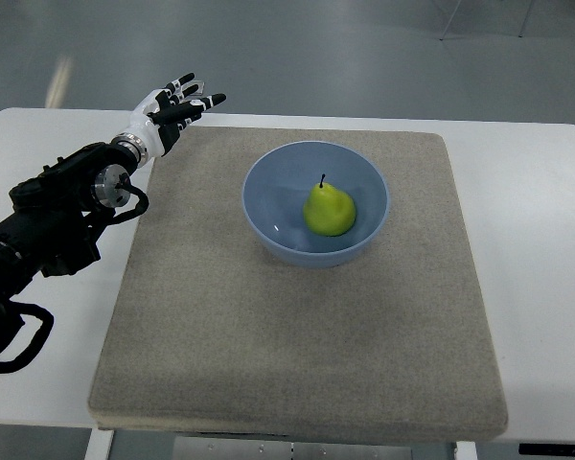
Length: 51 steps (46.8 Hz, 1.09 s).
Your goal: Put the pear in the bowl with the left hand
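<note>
pear (329, 210) is seen sitting inside the blue bowl (268, 177), upright or nearly so, stem up, a bit right of the bowl's centre. bowl is set on the grey mat (268, 355), upper middle of it, mat laid on the white table (537, 192). placement is judged done; the step in hand is judged to be clearing the arm away.

to do it well: the hand should be kept high and moved out toward the left edge, away from the bowl rim, so the bowl is not nudged and the pear is not tipped. no sweep across the mat is needed. fingers are best left loose so nothing is snagged. the arm should be parked off the mat so the bowl is left unobstructed to the camera.

pose: left hand (177, 105) is shown at the far left corner of the mat, well apart from the bowl, nothing held. fingers (209, 100) are extended and slightly fanned, pointing right and away from the robot. wrist is roughly level with the mat's far edge; the black forearm (67, 206) runs down-left across the table's left side to the picture's left edge. whether the hand is touching the table or raised above it cannot be told from this view.

right arm is not seen.
</note>
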### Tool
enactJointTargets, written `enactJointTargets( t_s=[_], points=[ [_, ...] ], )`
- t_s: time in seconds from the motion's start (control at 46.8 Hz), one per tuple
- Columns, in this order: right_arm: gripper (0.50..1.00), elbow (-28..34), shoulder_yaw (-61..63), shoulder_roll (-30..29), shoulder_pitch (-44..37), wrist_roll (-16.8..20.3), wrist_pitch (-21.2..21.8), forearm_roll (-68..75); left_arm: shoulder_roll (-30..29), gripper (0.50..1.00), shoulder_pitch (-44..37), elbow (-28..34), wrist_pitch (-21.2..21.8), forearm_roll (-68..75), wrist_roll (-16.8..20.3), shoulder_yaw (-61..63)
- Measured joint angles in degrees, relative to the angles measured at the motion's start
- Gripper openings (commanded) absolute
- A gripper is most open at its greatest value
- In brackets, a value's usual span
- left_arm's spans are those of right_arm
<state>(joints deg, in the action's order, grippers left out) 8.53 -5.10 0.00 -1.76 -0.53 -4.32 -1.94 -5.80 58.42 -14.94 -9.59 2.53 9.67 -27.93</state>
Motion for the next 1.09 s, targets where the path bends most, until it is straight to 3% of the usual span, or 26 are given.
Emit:
enactJointTargets(
  t_s=[0.213,1.089],
  points=[
    [0.926,0.00,0.00,0.00,0.00,0.00,0.01,0.00,-0.16,0.990,-0.23,1.14,-3.32,-0.14,0.52,-1.45],
    [0.924,0.52,-0.17,0.00,0.15,0.05,0.08,0.00,-0.54,0.990,1.08,0.74,-3.28,-0.04,1.06,-1.35]
  ],
)
